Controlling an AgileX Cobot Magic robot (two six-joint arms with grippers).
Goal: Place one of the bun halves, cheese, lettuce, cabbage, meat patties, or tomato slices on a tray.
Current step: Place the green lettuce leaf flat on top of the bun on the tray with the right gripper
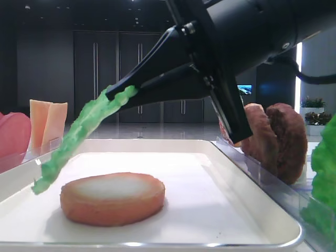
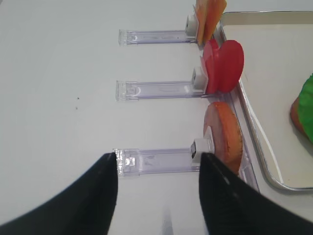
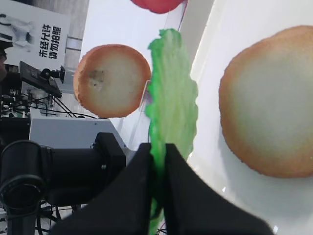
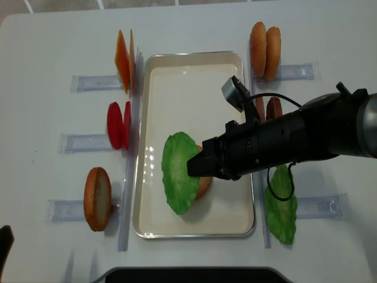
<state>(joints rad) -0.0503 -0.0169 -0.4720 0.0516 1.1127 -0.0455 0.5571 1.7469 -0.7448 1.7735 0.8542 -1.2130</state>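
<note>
Lettuce hangs pinched by one edge in the right hand, whose two black fingers are closed tight on the leaf. It droops slantwise above the tray, its free end low near the tray's left rim, and from overhead it covers most of the flat bun half already lying pale face up on the liner. In the low side view the leaf seems clear of the bun, though the angle makes that hard to confirm.

One layer is therefore down and the lettuce is over its target but not released; what is left, in my judgement, is lowering it onto the bun and letting go.

Outside the tray, standing in clear holders on the desk, wait the cheese, tomato slices, another bun half, two more buns, meat patties and a second lettuce leaf.

Apart from this, the left hand hovers spread open and empty over the desk.
</note>
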